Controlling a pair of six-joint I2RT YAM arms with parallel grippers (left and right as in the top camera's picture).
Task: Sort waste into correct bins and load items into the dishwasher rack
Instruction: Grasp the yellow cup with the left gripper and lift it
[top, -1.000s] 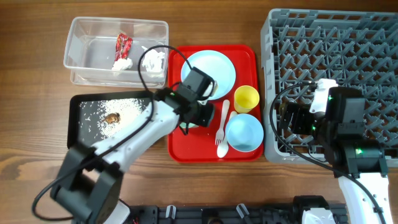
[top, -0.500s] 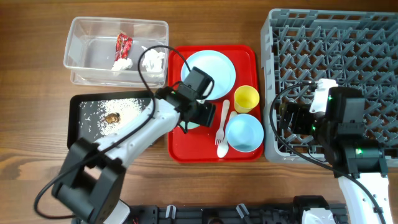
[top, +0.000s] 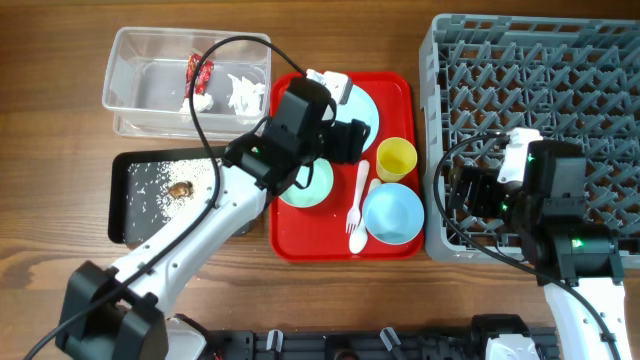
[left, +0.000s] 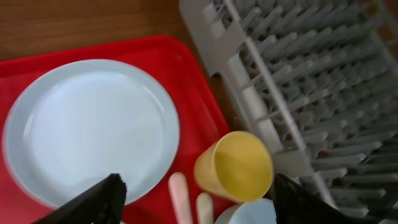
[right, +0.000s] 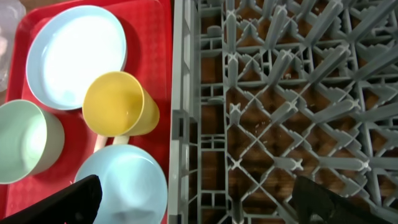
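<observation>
Items as we find them, overhead view unless noted.

1. Clear tub (top: 130, 90), upper left of the frame. It holds the red wrapper (top: 198, 70) and white tissue (top: 240, 92).
2. Black tray (top: 125, 215), just below the tub. Rice crumbs (top: 150, 180) are scattered in it, with a brown lump (top: 181, 188) among them.
3. Red tray (top: 300, 235), centre of the frame. It carries:
   - the blue plate (top: 365, 112) at its top, partly hidden by the left arm;
   - the green bowl (top: 310, 188) at its left, partly under that arm;
   - the yellow cup (top: 396, 158) at its right;
   - the blue bowl (top: 393, 213) below the cup;
   - the white fork (top: 358, 190) and spoon (top: 357, 240), side by side left of the blue bowl.
4. Rack (top: 540, 80), grey, filling the right of the frame. We see none of the dishes in it.
5. Left gripper (left: 196, 202), over the red tray near the plate and cup. Its fingers are spread wide and grip nothing.
6. Right gripper (right: 196, 199), over the rack's left edge. Its fingers are likewise spread apart and grip nothing.
</observation>
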